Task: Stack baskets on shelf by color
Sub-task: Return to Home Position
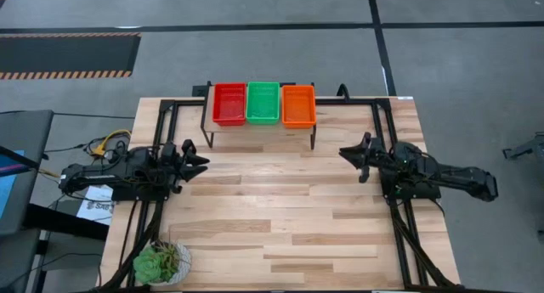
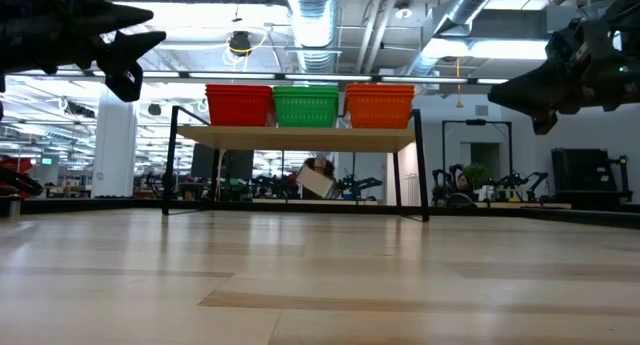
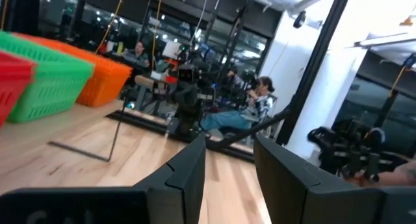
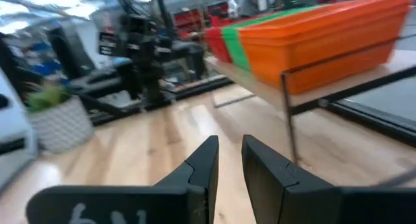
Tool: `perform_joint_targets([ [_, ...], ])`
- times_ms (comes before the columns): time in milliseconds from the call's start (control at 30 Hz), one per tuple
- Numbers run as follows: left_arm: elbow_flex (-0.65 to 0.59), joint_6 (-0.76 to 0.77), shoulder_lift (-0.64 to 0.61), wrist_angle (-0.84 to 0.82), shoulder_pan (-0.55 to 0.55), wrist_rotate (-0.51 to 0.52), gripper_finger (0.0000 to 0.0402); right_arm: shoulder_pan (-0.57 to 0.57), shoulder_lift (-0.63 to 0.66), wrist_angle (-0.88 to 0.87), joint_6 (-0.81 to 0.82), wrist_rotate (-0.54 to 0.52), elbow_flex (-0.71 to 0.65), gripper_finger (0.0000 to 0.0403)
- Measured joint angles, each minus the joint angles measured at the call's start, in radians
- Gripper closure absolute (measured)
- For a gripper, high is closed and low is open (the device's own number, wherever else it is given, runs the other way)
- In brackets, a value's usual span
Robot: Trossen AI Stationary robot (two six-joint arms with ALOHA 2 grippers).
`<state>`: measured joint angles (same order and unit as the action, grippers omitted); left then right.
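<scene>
A pale plank tabletop [image 1: 280, 208] fills the high view, set on grey floor, with a small potted succulent [image 1: 161, 261] at its near left corner. At the far edge stands the low wooden shelf on thin black legs [image 1: 259, 128], carrying three piles side by side and touching: the red plastic mesh baskets [image 1: 229, 103] on the left, the green mesh baskets [image 1: 263, 102] in the middle and the orange mesh baskets [image 1: 298, 105] on the right. No basket lies on the table, so the sorting looks finished. The left gripper [image 1: 201, 157] and right gripper [image 1: 348, 155] sit well apart from the shelf, each at its own side of the table and pointing inward, which suits arms parked out of the way.

The low view shows each colour nested as one pile on the shelf top, with both grippers raised above the boards.

The left wrist view shows its fingers parted and empty, with seated people in the room beyond.

The right wrist view shows a narrower gap between its fingers, also empty, and the orange pile at the shelf's near end.
</scene>
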<state>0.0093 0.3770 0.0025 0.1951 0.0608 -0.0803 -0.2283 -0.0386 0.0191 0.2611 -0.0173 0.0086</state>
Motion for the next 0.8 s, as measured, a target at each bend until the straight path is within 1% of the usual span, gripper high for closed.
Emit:
perform_joint_targets([
  [133, 0.0, -0.015, 0.0, -0.054, 0.0, 0.007, 0.0283, -0.063, -0.025, -0.002, -0.031, -0.004, 0.0, 0.031],
  [300, 0.0, -0.016, 0.001, -0.087, 0.0, 0.055, 0.0283, -0.124, -0.053, -0.004, -0.025, -0.005, 0.0, 0.031],
  [533, -0.001, 0.025, 0.002, -0.088, 0.0, 0.06, 0.0283, -0.126, -0.054, -0.007, -0.024, -0.005, 0.0, 0.031],
  [800, -0.001, 0.052, 0.002, -0.159, -0.001, 0.05, 0.0283, -0.126, -0.054, -0.008, -0.024, -0.005, 0.0, 0.031],
])
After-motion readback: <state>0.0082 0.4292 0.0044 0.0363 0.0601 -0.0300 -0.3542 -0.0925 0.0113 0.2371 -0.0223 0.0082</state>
